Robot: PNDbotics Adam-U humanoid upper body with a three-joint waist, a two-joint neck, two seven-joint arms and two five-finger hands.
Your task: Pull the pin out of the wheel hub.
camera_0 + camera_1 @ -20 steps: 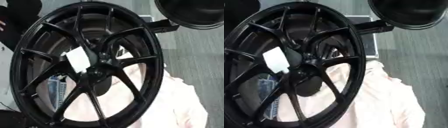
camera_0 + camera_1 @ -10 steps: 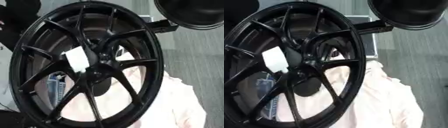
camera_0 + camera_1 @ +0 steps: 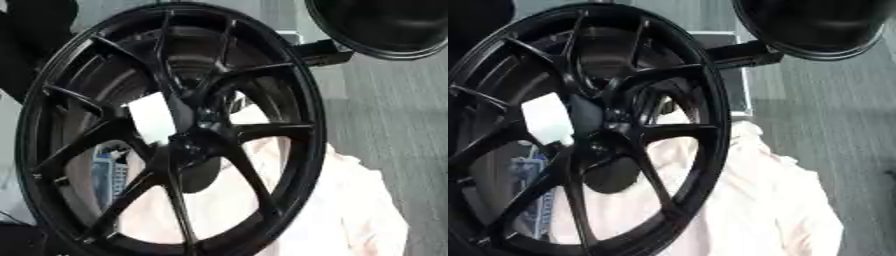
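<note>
Grey floor to the right, black wheel across nearly everything else

Left eye view: Ribbed grey floor (image 3: 394,110) down the right side, the one broad open strip. Filling the remainder, a big black wheel (image 3: 302,125), lying roughly flat, face up, its rim running from the top edge to the bottom edge and cut off at lower left. Spokes meeting at the wheel hub (image 3: 194,146), a little left of centre. Just beside the hub, on a spoke up and to its left, a white label (image 3: 151,118). Pin not to be told apart from the dark hub. Behind the lower right of the rim, a pale cloth (image 3: 350,200), seen also through the spoke gaps and reaching out onto the floor. Through a lower left gap, something blue (image 3: 109,172). At upper right, a round black object (image 3: 385,25), cut by the top edge, with a black bar (image 3: 319,52) running from under it to near the rim's outer edge; little room between them.

Right eye view: Same layout, wheel further left, more floor free at right. Behind the rim's upper right, a pale-edged flat panel (image 3: 741,80). Below the hub, a dark oval (image 3: 610,175) showing between the spokes against the cloth.

Hands: neither found in either view, so no saying whether fingers are apart or curled.
</note>
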